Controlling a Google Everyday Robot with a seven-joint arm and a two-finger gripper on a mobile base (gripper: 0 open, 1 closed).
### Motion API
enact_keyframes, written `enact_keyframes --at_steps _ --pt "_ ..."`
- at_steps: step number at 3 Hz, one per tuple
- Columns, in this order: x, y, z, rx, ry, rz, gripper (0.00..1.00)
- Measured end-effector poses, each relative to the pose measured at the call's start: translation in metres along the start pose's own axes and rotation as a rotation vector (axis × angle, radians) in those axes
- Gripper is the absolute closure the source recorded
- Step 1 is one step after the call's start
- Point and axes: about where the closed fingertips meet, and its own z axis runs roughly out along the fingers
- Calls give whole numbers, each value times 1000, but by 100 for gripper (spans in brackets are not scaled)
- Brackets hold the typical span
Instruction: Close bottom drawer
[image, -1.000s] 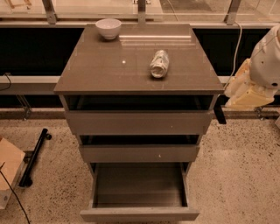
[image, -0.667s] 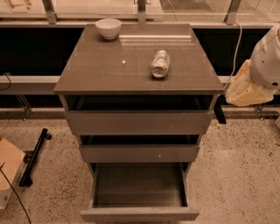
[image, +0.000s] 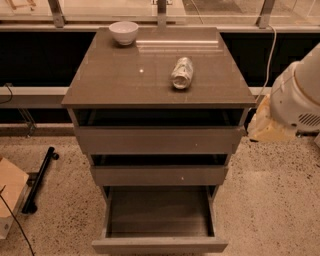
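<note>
One bottom drawer pulled open; claw in view, arm upper right.

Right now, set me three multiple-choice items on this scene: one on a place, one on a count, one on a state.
1. Where is the bowl?
A. back left of the cabinet top
B. front right of the top
C. on the floor

2. How many drawers does the cabinet have?
A. two
B. three
C. five

3. The bottom drawer is:
A. shut flush
B. pulled far out
C. lifted out of the cabinet

Answers:
1 A: the bowl stands at the far left corner, and the can lies nearer the middle.
2 B: three fronts are stacked under the top.
3 B: its bare inside shows in full.

The gripper is in view; it shows with the arm at right.
</note>
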Motion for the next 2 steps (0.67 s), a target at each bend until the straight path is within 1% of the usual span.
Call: enact_keyframes --at_steps 1,2 --pt "5 13 35 -6 -26 -11 100" --pt "16 18 85 -10 -49 2 100"
